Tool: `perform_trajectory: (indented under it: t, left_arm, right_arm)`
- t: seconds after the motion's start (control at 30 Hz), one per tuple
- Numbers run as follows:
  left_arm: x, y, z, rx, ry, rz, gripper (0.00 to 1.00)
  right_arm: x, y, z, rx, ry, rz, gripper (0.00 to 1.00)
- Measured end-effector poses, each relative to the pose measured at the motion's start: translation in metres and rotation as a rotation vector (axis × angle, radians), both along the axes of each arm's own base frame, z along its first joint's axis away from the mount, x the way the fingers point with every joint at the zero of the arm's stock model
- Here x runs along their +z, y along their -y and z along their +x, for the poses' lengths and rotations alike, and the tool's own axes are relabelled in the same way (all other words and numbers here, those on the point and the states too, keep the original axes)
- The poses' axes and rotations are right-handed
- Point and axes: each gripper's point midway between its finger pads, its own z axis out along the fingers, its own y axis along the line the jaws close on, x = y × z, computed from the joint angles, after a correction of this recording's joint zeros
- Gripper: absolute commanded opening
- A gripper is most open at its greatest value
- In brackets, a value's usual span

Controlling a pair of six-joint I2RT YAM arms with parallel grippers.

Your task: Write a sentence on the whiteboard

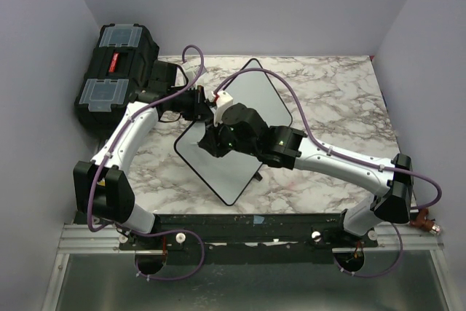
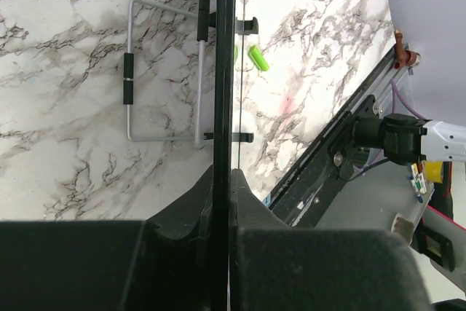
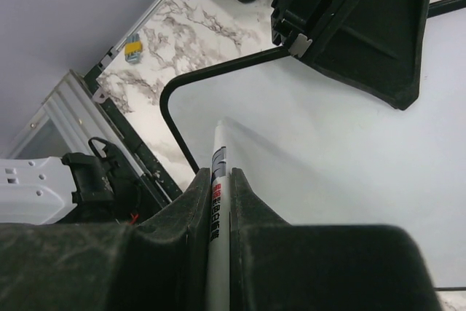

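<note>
The whiteboard (image 1: 256, 100) stands tilted at the table's middle, with its corners toward the arms and the back wall. My left gripper (image 1: 205, 104) is shut on its upper left edge. In the left wrist view the board (image 2: 224, 34) shows edge-on as a black line between the jaws of the left gripper (image 2: 222, 174). My right gripper (image 1: 214, 142) is shut on a white marker (image 3: 218, 180), whose tip is at the board's white face (image 3: 328, 151) near a rounded corner. No green sentence shows on the parts of the face in view.
A black toolbox (image 1: 116, 71) with clear lid compartments stands at the back left. A wire stand (image 2: 164, 71) is behind the board. A green marker cap (image 2: 258, 57) lies on the marble table (image 1: 342, 100). The right gripper's body (image 3: 349, 27) hangs over the board.
</note>
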Motion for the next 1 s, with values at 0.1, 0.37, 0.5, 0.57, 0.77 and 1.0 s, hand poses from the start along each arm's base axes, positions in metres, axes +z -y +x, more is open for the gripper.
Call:
perform_trajectory:
  t: [0.1,0.37,0.5,0.57,0.77,1.0]
  left_arm:
    - [0.000,0.000,-0.001,0.001,0.000,0.000,0.00]
    - [0.000,0.000,0.000,0.004,0.001,-0.001,0.00]
    - [0.000,0.001,-0.001,0.005,0.002,0.000,0.00]
    - [0.000,0.000,-0.001,0.006,0.003,0.001,0.00]
    - [0.000,0.000,0.000,0.011,0.003,0.005,0.00]
    - [0.000,0.000,0.000,0.012,0.003,0.005,0.00]
  right_arm:
    - [0.001,0.000,0.002,-0.004,0.008,0.002,0.01]
    - [-0.003,-0.001,0.005,-0.013,0.020,-0.011,0.01]
    - [-0.009,-0.004,0.004,-0.010,0.016,-0.022,0.01]
    - [-0.011,-0.005,0.002,-0.005,0.016,-0.024,0.01]
    - [-0.023,-0.005,-0.010,0.016,0.010,-0.039,0.01]
    - [-0.043,0.003,-0.027,0.029,-0.017,-0.077,0.01]
